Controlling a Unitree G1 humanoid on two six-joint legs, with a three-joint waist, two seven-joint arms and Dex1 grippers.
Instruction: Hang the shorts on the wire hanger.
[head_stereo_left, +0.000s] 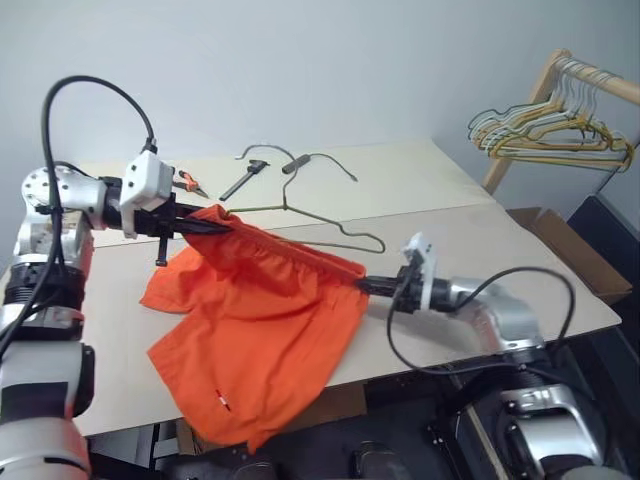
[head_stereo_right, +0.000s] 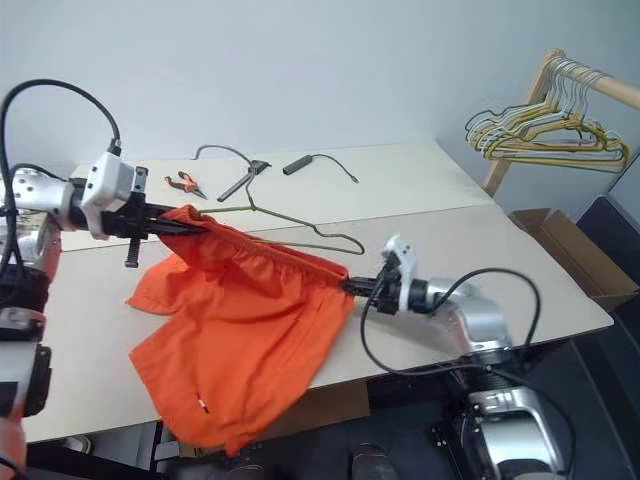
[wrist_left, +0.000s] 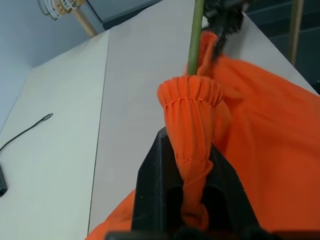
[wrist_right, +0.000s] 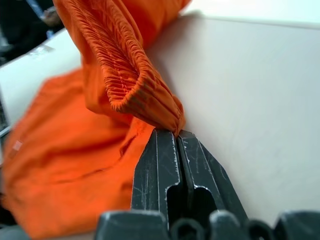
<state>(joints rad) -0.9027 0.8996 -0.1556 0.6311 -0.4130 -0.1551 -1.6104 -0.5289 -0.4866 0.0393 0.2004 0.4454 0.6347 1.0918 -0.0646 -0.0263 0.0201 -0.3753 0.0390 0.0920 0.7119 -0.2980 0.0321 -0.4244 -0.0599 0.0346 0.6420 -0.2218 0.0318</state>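
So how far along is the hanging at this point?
Done: both ends of the shorts' waistband are pinched, left gripper and right gripper shut on it. In hand: the waistband is stretched above the table. Left: the wire hanger lies behind, not yet threaded.

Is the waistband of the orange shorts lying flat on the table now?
No, the waistband of the shorts is stretched in the air between the left gripper and the right gripper, above the table.
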